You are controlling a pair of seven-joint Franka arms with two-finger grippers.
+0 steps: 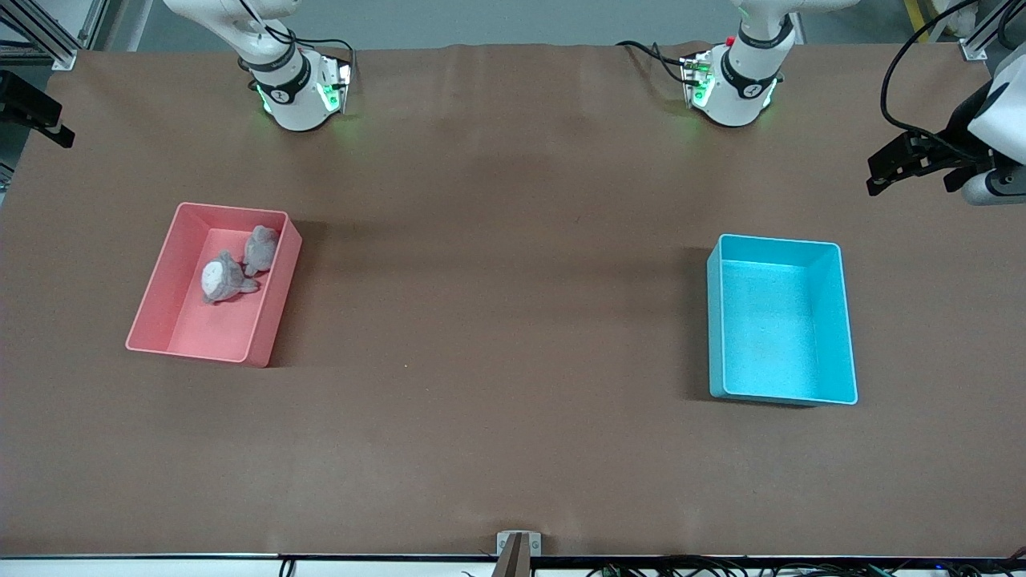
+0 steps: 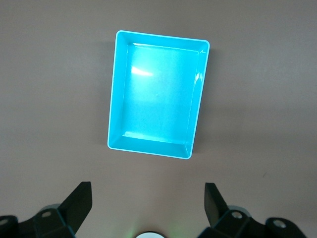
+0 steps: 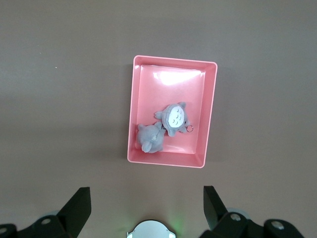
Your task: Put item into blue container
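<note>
Plush toys, two small grey ones lying together in the pink bin, are what has to travel, and they look light, soft and squashy, so a pinch across the round body of one should hold without slipping or harm; the one with the white face carries a small metal ring that is better left alone. Starting from the right gripper, its fingers stand wide apart and hold nothing, high over the table with the pink bin below it in its wrist view. The two toys touch each other near the bin's middle, toward the wall nearest the centre of the table, so the jaws would need to come straight down with one finger between toy and wall. The left gripper is likewise spread open and bare, waiting high over the table near the blue container, which is empty and sits toward the left arm's end. Both bins have thin upright walls that a low-carried toy could catch, so a lift above the rim seems wise. Between the bins the brown table lies bare, giving free room for the crossing, and the two bins are well apart
</note>
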